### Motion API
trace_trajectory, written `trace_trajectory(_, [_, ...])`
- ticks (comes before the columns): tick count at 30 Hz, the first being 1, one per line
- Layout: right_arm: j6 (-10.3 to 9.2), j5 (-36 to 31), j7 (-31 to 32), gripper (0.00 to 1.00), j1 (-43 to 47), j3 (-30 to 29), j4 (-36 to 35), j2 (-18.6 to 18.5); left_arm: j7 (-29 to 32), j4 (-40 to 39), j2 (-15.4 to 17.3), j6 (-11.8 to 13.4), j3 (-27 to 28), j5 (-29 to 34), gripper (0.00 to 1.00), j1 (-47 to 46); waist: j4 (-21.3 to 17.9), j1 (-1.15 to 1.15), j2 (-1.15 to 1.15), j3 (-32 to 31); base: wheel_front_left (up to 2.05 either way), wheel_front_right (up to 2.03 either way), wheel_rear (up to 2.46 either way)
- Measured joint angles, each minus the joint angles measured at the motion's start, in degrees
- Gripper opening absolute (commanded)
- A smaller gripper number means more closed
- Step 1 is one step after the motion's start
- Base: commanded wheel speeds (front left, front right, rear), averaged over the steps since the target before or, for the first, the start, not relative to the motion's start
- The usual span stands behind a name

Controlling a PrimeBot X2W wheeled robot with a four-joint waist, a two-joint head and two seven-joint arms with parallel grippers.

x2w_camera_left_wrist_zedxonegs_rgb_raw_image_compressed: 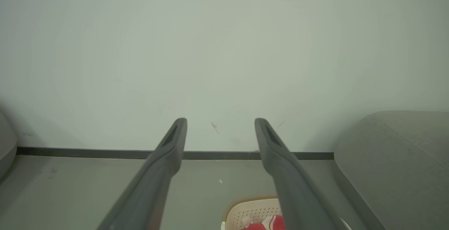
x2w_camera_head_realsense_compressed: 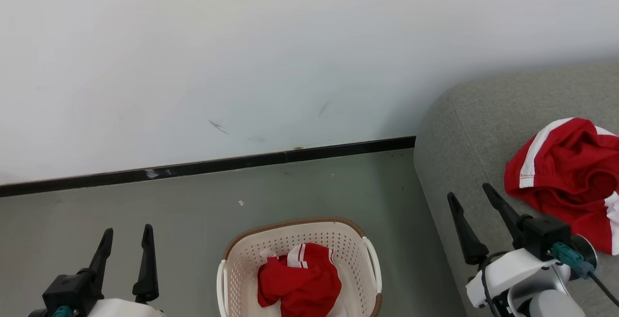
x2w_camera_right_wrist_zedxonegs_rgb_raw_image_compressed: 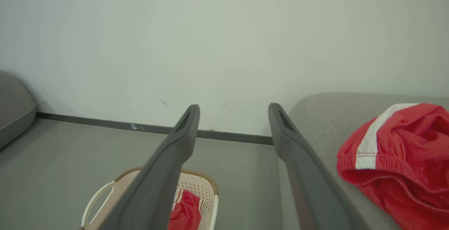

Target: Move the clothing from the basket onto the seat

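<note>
One red garment [x2w_camera_head_realsense_compressed: 299, 280] lies in the basket [x2w_camera_head_realsense_compressed: 251, 249] on the grey-green floor [x2w_camera_head_realsense_compressed: 169, 210]; the other garment [x2w_camera_head_realsense_compressed: 563, 172] rests on the grey seat [x2w_camera_head_realsense_compressed: 474, 123]. White wall [x2w_camera_head_realsense_compressed: 242, 41], black skirting [x2w_camera_head_realsense_compressed: 242, 161] behind. My left tool [x2w_camera_head_realsense_compressed: 128, 228] and right tool [x2w_camera_head_realsense_compressed: 468, 191] both hang empty, fingers apart, the right one over the seat's edge.

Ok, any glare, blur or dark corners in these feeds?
Head view: even light, no glare; the red white-striped garment in the cream perforated basket is sharp. Left wrist view: dimmer corners, the left hand soft near the lens. Right wrist view: the right hand equally soft.
</note>
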Motion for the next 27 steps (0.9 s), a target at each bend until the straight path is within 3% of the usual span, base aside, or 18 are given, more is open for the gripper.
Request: trace_trajectory(27, [0.00,-0.4,0.0,1.00,9.0,-1.8,-5.5,1.1,-0.4,1.3,-0.4,0.0,-0.6,0.9,1.00,2.2,0.4,0.00,0.00,-2.4,0.00,0.00,0.00])
